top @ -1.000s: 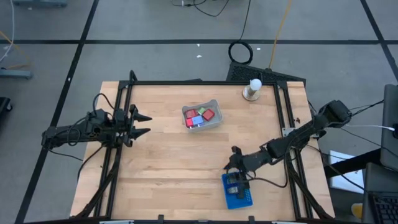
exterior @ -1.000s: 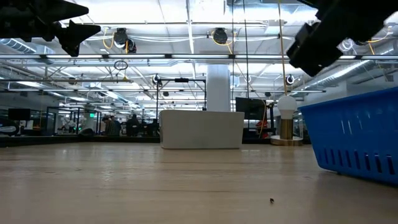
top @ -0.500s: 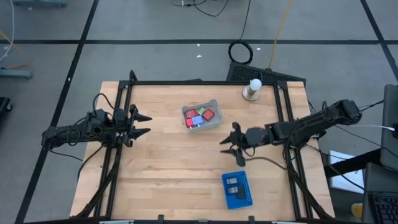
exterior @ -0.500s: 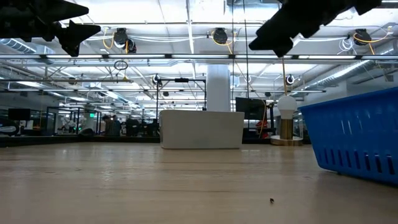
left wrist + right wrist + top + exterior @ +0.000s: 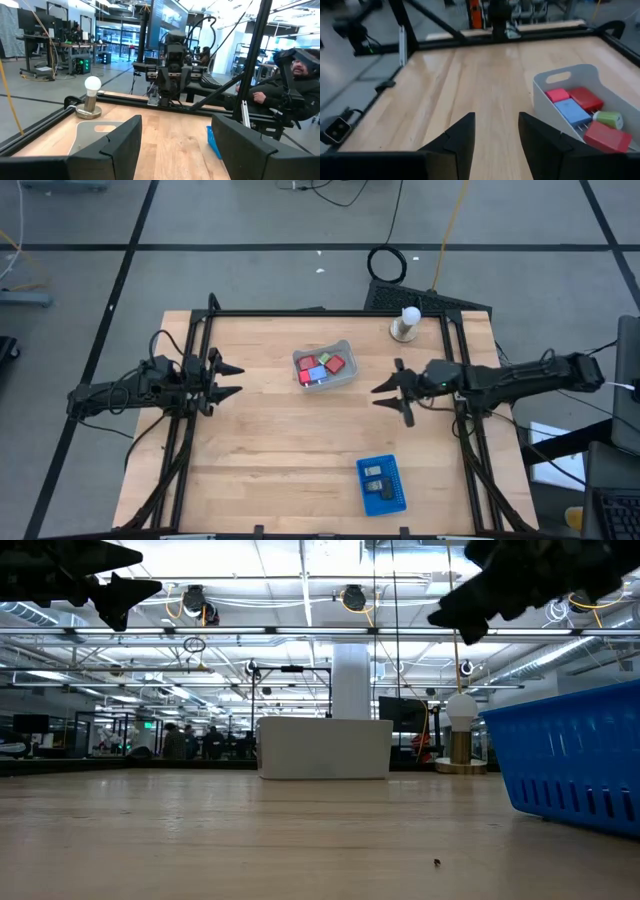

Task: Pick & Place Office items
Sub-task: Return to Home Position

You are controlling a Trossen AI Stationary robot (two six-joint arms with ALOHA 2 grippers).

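Note:
Several office items, red, light blue and green (image 5: 322,367), lie in the pale bin (image 5: 345,377) at the table's far middle. My right wrist view shows them as well (image 5: 572,109). Two dark pieces (image 5: 376,480) lie in the blue tray (image 5: 398,498) near the front edge. My right gripper (image 5: 390,392) hangs above the table to the right of the bin and points toward the table's left. It is open (image 5: 496,135) with nothing between its fingers. My left gripper (image 5: 232,380) waits open at the left edge (image 5: 175,150).
A light bulb on a round base (image 5: 406,323) stands at the far right. Black frame rails (image 5: 195,420) run along the table's left and right sides. The blue tray's wall (image 5: 570,760) stands close to the low camera. A person (image 5: 295,85) sits beyond the table's right side.
My right gripper has left the place above the blue tray, risen and swung toward the table's far edge. It has turned from slanting down to nearly level and now points at the bin's side. The two dark pieces stay in the tray.

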